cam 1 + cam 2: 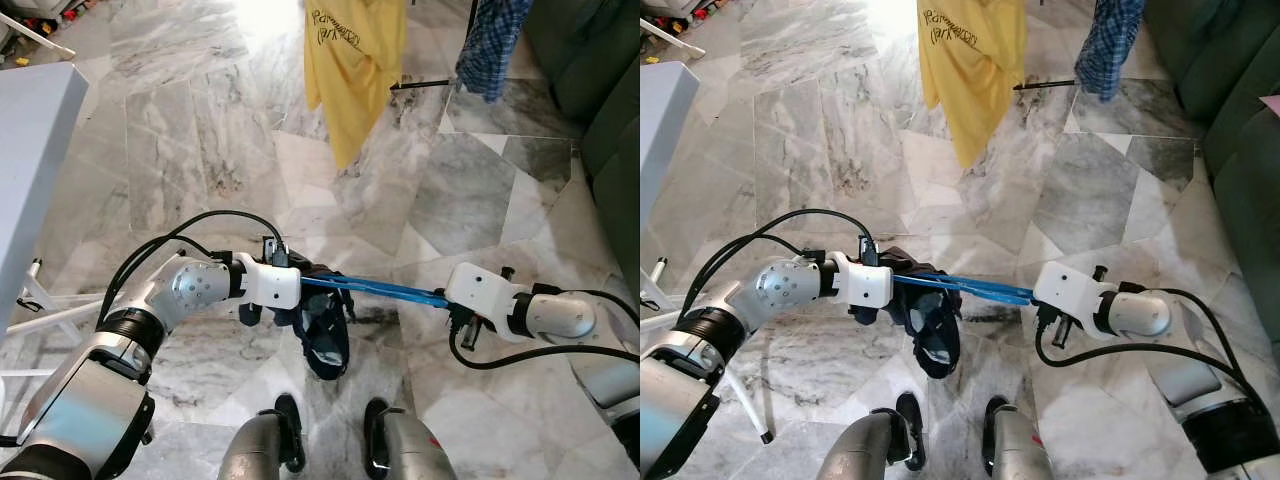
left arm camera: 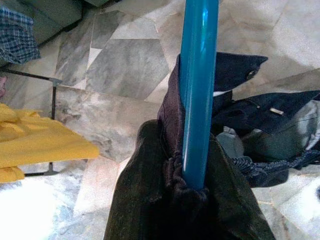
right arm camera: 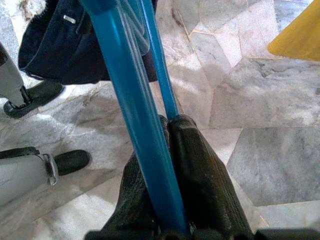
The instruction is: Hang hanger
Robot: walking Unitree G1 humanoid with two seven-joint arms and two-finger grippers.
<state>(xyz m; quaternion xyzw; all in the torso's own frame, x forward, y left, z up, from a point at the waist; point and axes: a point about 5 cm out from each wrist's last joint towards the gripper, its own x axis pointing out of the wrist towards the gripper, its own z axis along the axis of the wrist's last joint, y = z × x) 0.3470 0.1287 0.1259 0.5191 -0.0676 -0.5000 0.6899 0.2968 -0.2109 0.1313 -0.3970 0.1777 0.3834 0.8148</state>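
Observation:
A blue plastic hanger (image 1: 380, 290) is held level between my two grippers, low over the marble floor in front of my feet. A dark navy garment (image 1: 325, 335) is draped on its left half and hangs down. My left gripper (image 1: 300, 283) is shut on the hanger's left end, with the dark cloth bunched against its fingers (image 2: 150, 200). My right gripper (image 1: 447, 297) is shut on the hanger's right end. In the right wrist view the blue bars (image 3: 135, 115) run out from between the black fingers (image 3: 200, 170).
Ahead, a yellow shirt (image 1: 350, 60) and a blue plaid shirt (image 1: 492, 40) hang from a rack, whose black base bar (image 1: 420, 84) lies on the floor. A dark green sofa (image 1: 610, 100) fills the right side. A white table (image 1: 30, 150) stands at the left.

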